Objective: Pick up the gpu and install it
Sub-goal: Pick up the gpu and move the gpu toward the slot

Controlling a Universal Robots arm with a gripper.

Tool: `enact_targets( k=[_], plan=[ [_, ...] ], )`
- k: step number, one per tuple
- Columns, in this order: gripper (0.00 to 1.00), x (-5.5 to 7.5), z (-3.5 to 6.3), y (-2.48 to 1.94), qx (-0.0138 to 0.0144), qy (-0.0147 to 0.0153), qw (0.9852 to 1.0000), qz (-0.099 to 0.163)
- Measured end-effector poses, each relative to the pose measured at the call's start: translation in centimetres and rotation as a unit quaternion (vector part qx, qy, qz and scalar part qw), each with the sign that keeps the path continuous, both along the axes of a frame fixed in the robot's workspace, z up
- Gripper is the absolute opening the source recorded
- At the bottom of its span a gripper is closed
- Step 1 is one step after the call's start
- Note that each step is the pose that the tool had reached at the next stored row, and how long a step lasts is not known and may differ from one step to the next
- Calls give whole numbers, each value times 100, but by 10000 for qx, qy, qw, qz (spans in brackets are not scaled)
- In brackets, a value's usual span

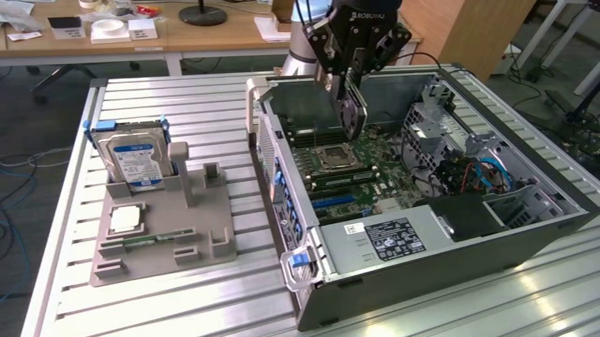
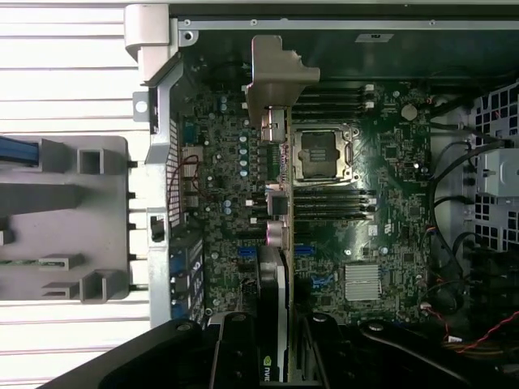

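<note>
jaws clamp 1 gpu [image 1: 349, 111] over 1 open computer case [image 1: 440, 274].

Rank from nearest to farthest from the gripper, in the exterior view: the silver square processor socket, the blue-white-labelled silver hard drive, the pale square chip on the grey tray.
1. Silver square processor socket, on the motherboard under the gripper holding the gpu.
2. Silver hard drive, upright at the exterior view's left.
3. Pale square chip, flat on the grey tray, past the drive.
</note>
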State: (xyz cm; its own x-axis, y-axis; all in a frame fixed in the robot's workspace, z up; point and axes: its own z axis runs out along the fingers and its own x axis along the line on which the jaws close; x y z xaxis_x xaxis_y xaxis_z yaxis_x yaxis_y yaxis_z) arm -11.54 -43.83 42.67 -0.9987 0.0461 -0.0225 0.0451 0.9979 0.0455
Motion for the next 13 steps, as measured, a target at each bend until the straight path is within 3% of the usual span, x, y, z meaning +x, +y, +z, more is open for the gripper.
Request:
enact_targets(
  k=[13],
  plan=[
    [27,140,0,0,0,0,10000,0]
  ],
)
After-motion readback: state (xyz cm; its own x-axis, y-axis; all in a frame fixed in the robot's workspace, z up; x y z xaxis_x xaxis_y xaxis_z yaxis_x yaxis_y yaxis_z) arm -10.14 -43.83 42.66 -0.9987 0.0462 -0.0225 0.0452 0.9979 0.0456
